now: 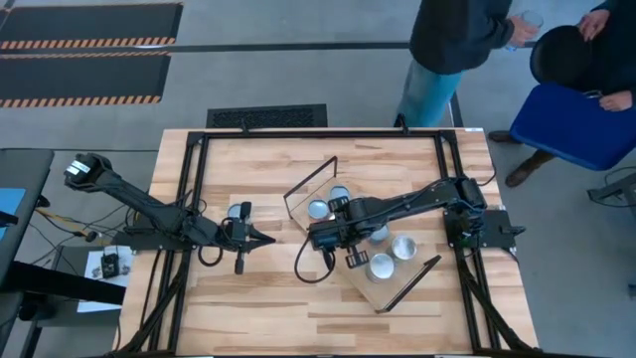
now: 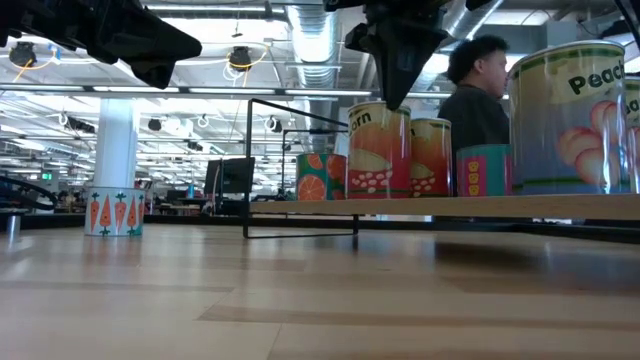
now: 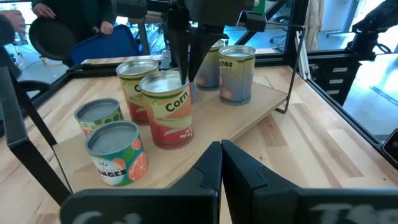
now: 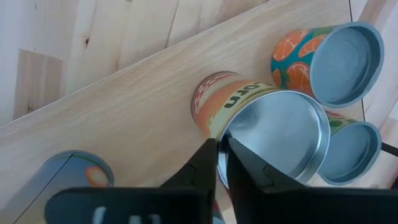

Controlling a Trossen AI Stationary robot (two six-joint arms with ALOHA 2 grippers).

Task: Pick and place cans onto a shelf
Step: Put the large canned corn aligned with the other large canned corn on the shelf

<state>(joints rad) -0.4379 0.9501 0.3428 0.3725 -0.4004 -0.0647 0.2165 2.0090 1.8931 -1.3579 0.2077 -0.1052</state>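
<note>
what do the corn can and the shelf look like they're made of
Corn can: likely metal, its bare silvery lid shiny with a raised rim, and a glossy printed label around it. Shelf: pale wood board showing grain, apparently matte, with thin black wire ends, probably metal.

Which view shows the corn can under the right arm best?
The left wrist view: the corn can stands whole on the shelf, label readable, with the right gripper at its rim. The low view shows its side, the right wrist view its lid, and the high view hides it under the arm.

Bright overhead ceiling lamps (image 2: 238, 58) lit the scene evenly, while the nearest tabletop (image 2: 300, 310) blurred softly.
</note>
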